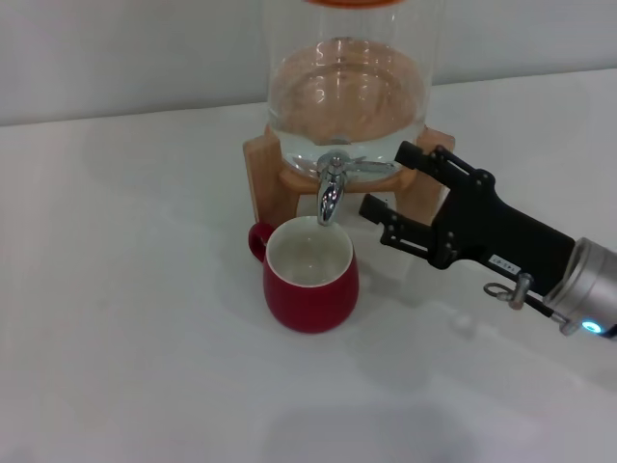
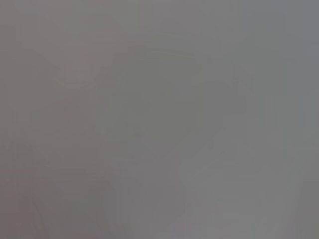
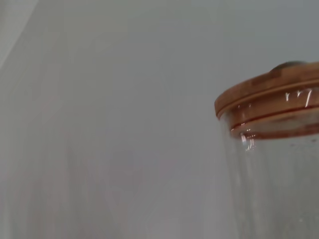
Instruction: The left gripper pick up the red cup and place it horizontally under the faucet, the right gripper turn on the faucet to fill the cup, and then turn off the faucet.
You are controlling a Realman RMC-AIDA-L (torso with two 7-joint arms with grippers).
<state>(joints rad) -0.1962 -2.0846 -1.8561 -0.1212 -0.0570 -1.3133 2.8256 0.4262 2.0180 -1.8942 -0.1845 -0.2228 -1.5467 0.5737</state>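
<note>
The red cup (image 1: 311, 280) stands upright on the white worktop (image 1: 125, 318), its mouth right below the spout of the faucet (image 1: 331, 188), handle turned toward the robot's left and back. It looks a glazed ceramic piece: stiff, fairly heavy for its size, slick to the touch and likely to chip if knocked; the rim or the loop handle would be the sound places to take hold, though it seems already set where it belongs. No stream shows falling into it, and whether any water lies inside I cannot tell. The faucet is a small chrome spigot with a thin lever, hard and slippery, probably light to turn; the lever is the part to press, from the side. The right pincer (image 1: 389, 193) hovers just beside it on the robot's right, released, its two fingers spread with the lever end near the gap, holding nothing. Behind stands the glass dispenser (image 1: 347, 87) on its wooden stand (image 1: 265, 164), water inside; fragile, and close to the upper finger. The right wrist view shows only the jar's upper wall and its wooden lid (image 3: 269, 99). The left pincer appears in no view; its wrist view shows only blank grey.
</note>
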